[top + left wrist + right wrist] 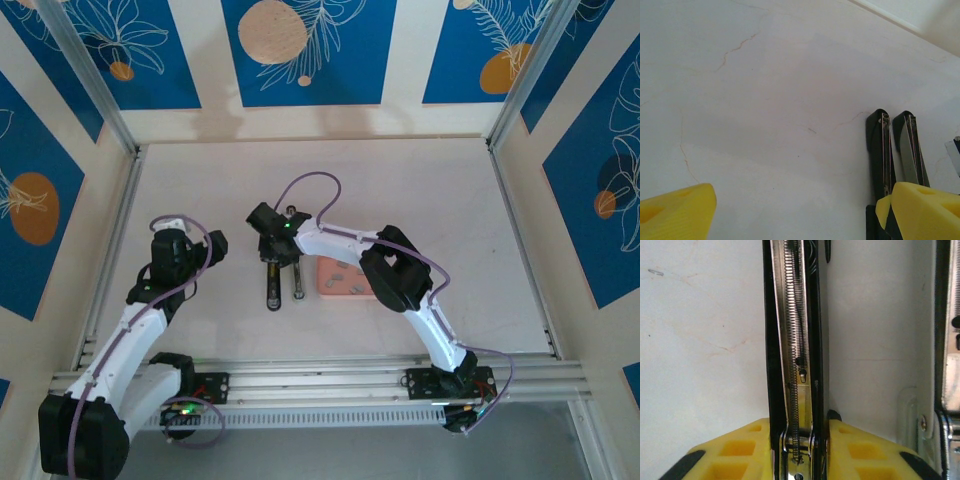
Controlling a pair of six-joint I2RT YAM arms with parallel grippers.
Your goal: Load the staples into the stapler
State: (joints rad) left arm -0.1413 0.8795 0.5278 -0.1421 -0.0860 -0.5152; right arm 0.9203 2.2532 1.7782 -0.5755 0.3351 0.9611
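Two staplers lie opened out near the middle of the surface (420,200), as two long bars side by side and running toward the arm bases. The hinged middle of one is under the right arm's jaws. In the right wrist view, the bar carrying the metal channel and coiled spring (792,340) passes straight up between the two yellow fingers (740,455). One finger sits against each side of that bar, so the right jaws are closed onto it. The second bar (947,340) lies apart at the right edge of that view, outside the grip.

The left jaws sit to the left of the staplers, off them. Their yellow fingers (675,210) are spread wide with only bare surface between them, holding nothing. In the left wrist view both bar tips (882,150) lie just beyond the right-hand finger, outside the gap.

The staples (337,279) show as small grey strips in the pink tray (325,292), just to the right of the staplers.
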